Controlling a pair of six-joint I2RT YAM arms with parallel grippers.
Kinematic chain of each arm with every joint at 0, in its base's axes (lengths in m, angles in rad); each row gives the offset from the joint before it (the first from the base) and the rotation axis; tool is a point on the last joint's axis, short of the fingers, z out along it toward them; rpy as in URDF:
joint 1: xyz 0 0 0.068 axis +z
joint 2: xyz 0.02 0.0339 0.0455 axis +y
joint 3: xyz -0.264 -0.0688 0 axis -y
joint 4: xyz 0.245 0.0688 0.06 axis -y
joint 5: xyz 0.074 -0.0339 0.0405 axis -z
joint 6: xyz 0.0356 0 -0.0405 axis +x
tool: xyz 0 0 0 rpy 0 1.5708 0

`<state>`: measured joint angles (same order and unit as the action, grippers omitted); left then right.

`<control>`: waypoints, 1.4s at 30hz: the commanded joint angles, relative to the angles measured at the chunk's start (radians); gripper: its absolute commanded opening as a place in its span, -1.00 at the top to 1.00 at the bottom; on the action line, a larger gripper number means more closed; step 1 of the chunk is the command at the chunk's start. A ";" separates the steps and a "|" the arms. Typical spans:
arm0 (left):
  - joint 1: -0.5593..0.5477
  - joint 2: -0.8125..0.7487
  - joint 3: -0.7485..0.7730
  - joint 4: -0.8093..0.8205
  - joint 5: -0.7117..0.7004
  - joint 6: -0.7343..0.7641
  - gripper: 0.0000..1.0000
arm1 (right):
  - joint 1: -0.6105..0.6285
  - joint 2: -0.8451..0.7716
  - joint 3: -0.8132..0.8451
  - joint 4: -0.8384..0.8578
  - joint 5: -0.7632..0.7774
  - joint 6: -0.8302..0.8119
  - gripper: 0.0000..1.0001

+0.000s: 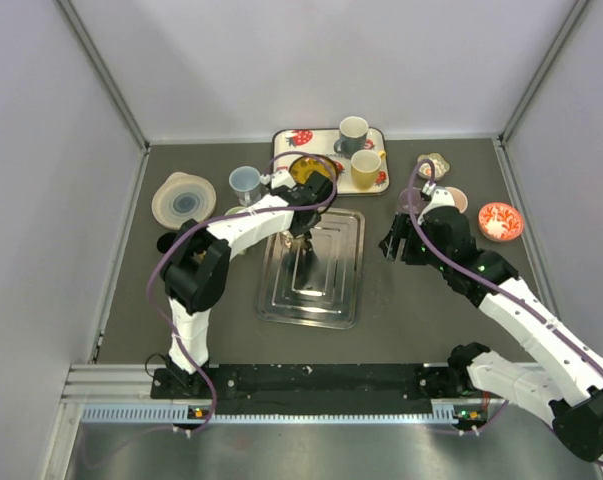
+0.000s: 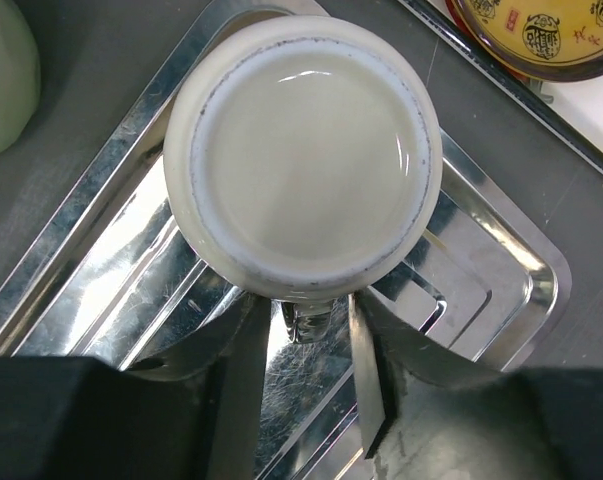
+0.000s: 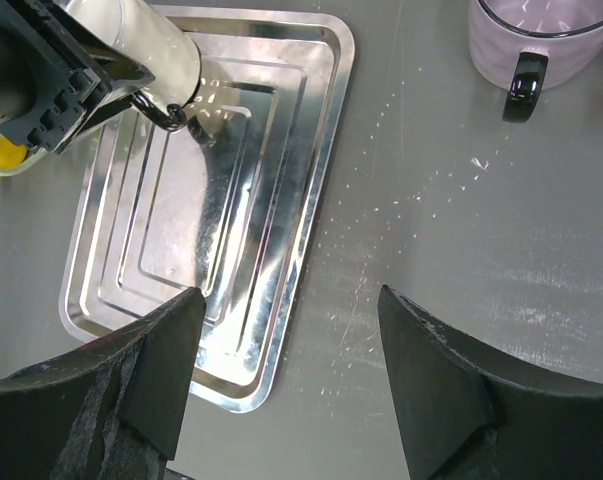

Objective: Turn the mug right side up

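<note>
A cream mug [image 2: 306,150] stands upside down on the silver tray [image 2: 501,260], its base facing up. My left gripper [image 2: 316,330] is open right over it, one finger on each side of the mug's handle [image 2: 316,318], with small gaps showing. In the top view the left gripper [image 1: 303,235] hides most of the mug over the tray [image 1: 336,290]. The right wrist view shows the mug [image 3: 146,45] at the tray's far end [image 3: 181,270]. My right gripper [image 3: 291,330] is open and empty above the table, right of the tray [image 1: 393,245].
A pink mug [image 3: 541,40] stands near the right arm [image 1: 456,200]. At the back, a patterned tray [image 1: 291,140] holds a grey mug [image 1: 353,132], a yellow mug [image 1: 366,168] and a yellow bowl [image 1: 309,170]. A blue-grey cup [image 1: 245,183], pale green bowl [image 1: 184,198] and red bowl [image 1: 499,220] stand around.
</note>
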<state>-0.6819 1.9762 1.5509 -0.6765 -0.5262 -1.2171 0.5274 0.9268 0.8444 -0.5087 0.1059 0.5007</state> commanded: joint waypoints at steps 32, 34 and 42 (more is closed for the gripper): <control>-0.053 -0.741 -0.736 0.866 0.560 0.294 1.00 | 0.005 -0.193 -0.125 0.217 -0.363 0.153 -0.40; -0.053 -0.801 -0.822 1.055 0.600 0.291 1.00 | 0.006 -0.246 -0.189 0.277 -0.420 0.217 -0.41; -0.053 -0.912 -0.999 1.579 0.697 0.207 1.00 | 0.003 -0.352 -0.427 0.778 -0.603 0.500 -0.45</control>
<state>-0.7376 1.1423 0.5869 0.3866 0.1017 -0.9520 0.5274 0.5968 0.4862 -0.1028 -0.3637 0.8116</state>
